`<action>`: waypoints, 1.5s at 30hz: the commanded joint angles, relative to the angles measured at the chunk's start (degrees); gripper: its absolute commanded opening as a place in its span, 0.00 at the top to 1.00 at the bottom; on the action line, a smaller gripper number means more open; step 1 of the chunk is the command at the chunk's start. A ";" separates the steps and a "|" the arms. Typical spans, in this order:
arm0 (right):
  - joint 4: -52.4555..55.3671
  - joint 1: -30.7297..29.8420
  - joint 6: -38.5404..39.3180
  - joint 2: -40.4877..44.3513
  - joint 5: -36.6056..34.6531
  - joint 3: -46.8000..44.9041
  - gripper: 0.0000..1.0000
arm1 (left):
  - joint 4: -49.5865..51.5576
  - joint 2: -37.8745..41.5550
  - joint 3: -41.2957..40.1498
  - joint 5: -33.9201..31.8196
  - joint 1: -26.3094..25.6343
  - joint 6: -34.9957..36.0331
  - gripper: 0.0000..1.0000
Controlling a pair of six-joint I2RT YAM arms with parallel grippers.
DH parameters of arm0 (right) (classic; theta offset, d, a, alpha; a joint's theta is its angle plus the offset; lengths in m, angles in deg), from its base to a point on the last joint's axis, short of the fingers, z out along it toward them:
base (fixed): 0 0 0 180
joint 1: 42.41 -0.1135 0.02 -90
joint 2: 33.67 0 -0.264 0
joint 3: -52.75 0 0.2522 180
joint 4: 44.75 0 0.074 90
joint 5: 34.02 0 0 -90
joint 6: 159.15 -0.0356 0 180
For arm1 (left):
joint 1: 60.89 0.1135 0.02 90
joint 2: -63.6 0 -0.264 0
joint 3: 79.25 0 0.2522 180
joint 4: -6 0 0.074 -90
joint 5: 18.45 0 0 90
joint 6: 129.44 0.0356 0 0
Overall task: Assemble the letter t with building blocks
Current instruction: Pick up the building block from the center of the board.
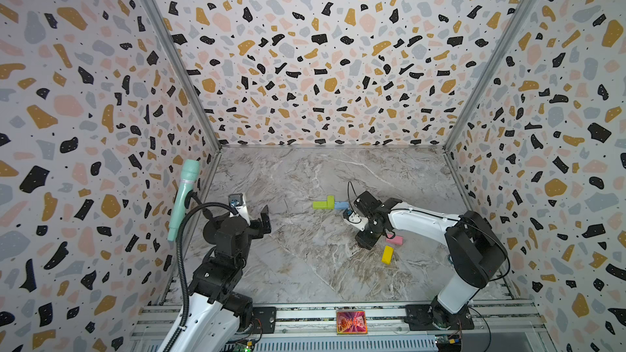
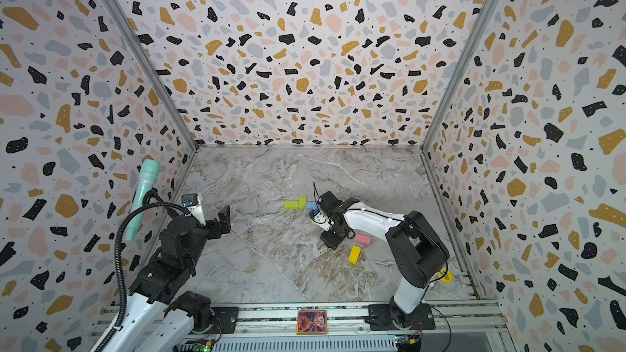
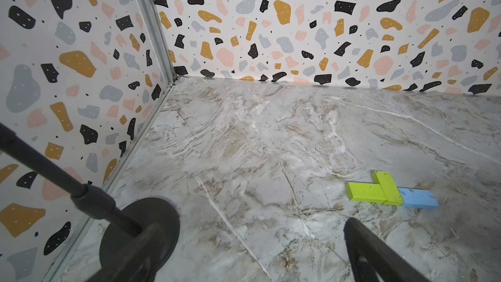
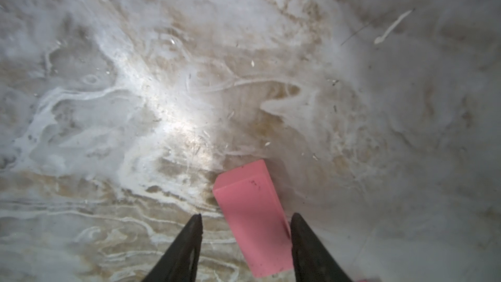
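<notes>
In both top views two lime green bricks [image 1: 320,204] [image 1: 330,200] and a light blue brick [image 1: 341,205] lie joined in a row on the marble table [image 1: 305,265]; the left wrist view shows them too [image 3: 366,192]. A pink brick [image 1: 395,240] and a yellow brick [image 1: 387,254] lie apart, beside the right arm. My right gripper [image 4: 248,215] points down at the table. It is open around another pink brick [image 4: 252,212], which touches one finger and leaves a gap to the other. My left gripper [image 1: 254,215] hangs open and empty at the left.
A teal microphone [image 1: 184,191] on a black stand leans at the left wall; its round base [image 3: 151,226] sits by my left gripper. A colourful card [image 1: 351,322] lies on the front rail. Patterned walls close in three sides.
</notes>
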 commanded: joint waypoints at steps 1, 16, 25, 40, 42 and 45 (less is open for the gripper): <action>0.32 -0.12 -0.49 -0.15 -1.44 -0.40 0.46 | -1.94 -0.04 0.27 -0.05 -0.34 0.43 0.01; 2.46 -0.20 -1.85 -3.15 -1.63 -0.49 0.65 | -1.76 0.18 0.35 -0.55 -0.28 0.48 0.00; 2.77 -0.46 -4.52 -5.44 1.18 -0.61 1.00 | -1.85 -0.05 0.26 -0.57 -0.34 0.46 0.01; -4.93 -0.79 -10.39 2.09 8.73 -2.33 1.00 | -1.59 -0.71 0.35 -1.05 -0.35 0.41 0.01; -6.81 0.21 -11.39 3.89 12.25 -3.02 1.00 | -1.53 -0.74 0.40 -1.04 -0.30 0.41 0.01; -7.35 0.33 -12.57 5.04 9.91 -3.45 1.00 | -1.37 -0.68 0.43 -1.17 -0.33 0.40 0.01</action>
